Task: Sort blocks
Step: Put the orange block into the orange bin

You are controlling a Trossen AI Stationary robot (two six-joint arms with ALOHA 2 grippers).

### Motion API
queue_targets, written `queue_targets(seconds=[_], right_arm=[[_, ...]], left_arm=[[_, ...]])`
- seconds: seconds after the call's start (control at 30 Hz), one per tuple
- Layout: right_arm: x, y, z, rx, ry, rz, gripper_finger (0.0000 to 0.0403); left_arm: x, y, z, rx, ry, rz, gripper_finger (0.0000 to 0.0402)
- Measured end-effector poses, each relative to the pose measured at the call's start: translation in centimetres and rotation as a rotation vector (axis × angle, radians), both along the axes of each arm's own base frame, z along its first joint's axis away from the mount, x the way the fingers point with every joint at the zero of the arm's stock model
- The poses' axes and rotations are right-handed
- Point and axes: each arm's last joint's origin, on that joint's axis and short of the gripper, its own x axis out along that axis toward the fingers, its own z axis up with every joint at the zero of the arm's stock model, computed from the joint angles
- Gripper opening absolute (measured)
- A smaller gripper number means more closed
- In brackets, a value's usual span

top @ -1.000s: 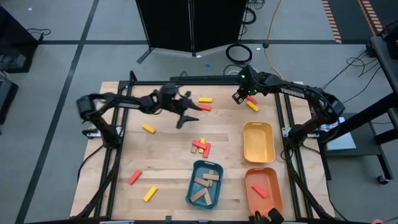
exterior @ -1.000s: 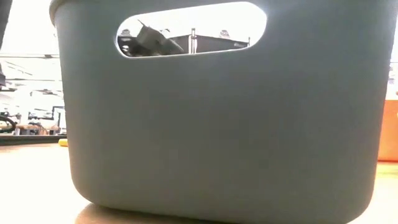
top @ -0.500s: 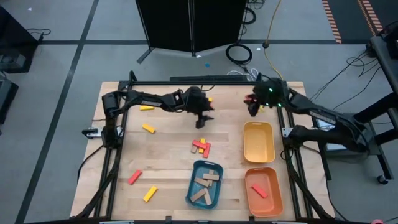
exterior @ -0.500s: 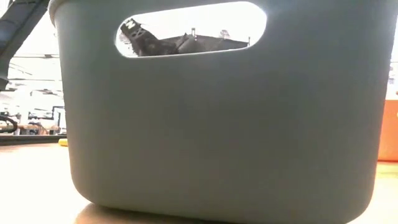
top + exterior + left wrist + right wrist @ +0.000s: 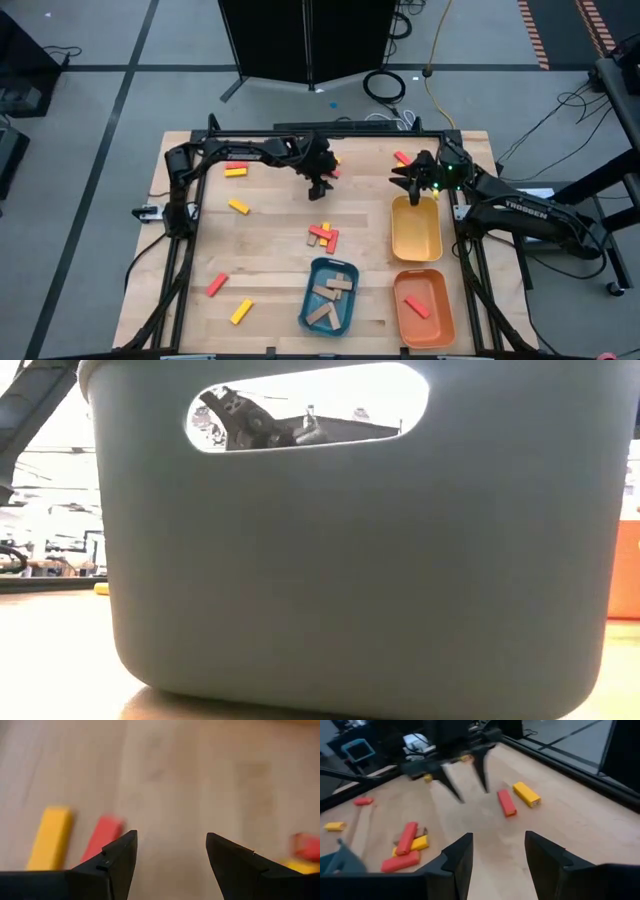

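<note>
Reaching over the far side of the desk (image 5: 270, 270), the left end effector (image 5: 320, 180) is hanging open and empty above a red block (image 5: 102, 837) and a yellow block (image 5: 50, 837), seemingly choosing one. Right end effector (image 5: 412, 178), also open, is hovering beside the yellow tray (image 5: 415, 228). Next is lowering squarely; open room surrounds them.

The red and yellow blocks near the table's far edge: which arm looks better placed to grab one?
Probably the left: its open, empty gripper hovers right beside the red and yellow blocks.
</note>
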Motion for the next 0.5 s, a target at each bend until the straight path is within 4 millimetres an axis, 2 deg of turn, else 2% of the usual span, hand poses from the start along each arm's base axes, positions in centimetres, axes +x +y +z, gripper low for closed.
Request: queue_targets(seconds=[0.23, 0.5], right_arm=[[0.1, 0.0, 0.1, -0.026, -0.004, 0.032, 0.0144], [0.2, 0.0, 0.2, -0.088, 0.0, 0.052, 0.0144]], left_arm=[[-0.7, 2.5, -1.5, 0.048, 0.032, 0.022, 0.0233], [-0.9, 3.3, -2.5, 0.108, 0.06, 0.007, 0.023]])
